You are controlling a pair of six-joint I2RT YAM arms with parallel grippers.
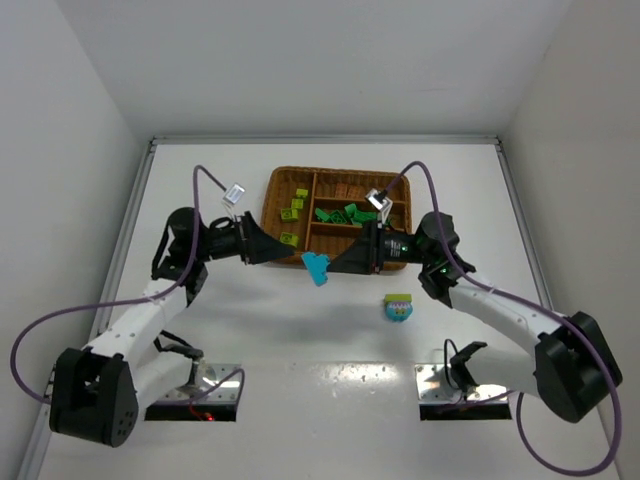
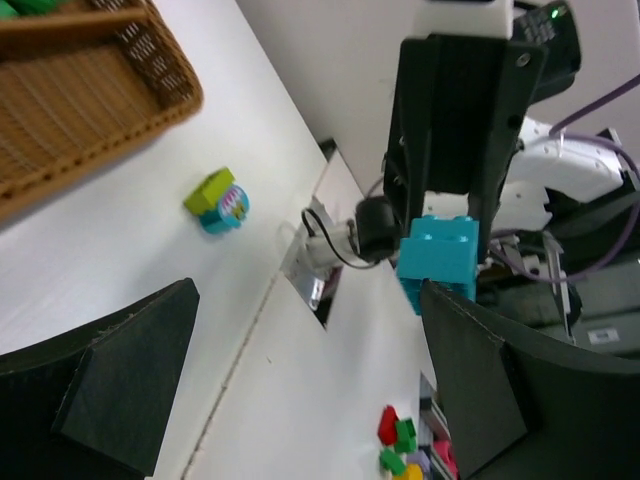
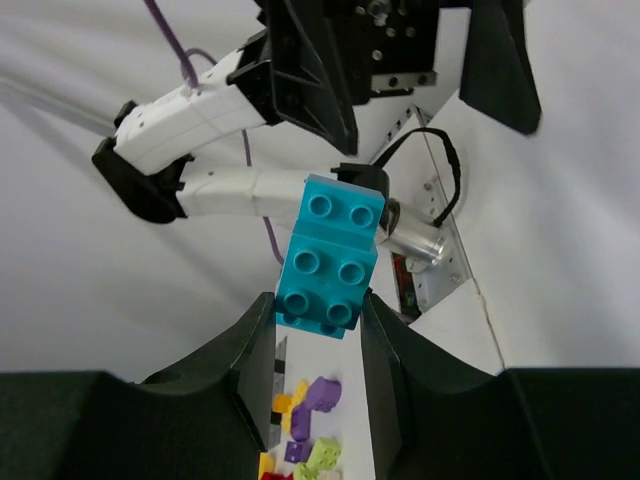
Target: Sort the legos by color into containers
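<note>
My right gripper (image 3: 318, 325) is shut on a stacked cyan-blue lego (image 3: 328, 262) and holds it above the table, in front of the wicker tray (image 1: 285, 180). In the top view the lego (image 1: 317, 266) sits between the right gripper (image 1: 332, 264) and my left gripper (image 1: 290, 254), which face each other. The left gripper (image 2: 310, 390) is open and wide, and the cyan lego (image 2: 440, 260) hangs just by its right finger (image 2: 500, 390). Lime-yellow legos (image 1: 292, 212) lie in the tray's left section and dark green ones (image 1: 345, 213) in a middle one.
A lime brick stacked on a cyan piece (image 1: 399, 307) stands on the table right of centre; it also shows in the left wrist view (image 2: 218, 200). The tray's corner (image 2: 90, 90) is at upper left there. Loose coloured bricks (image 3: 310, 430) lie below the table edge.
</note>
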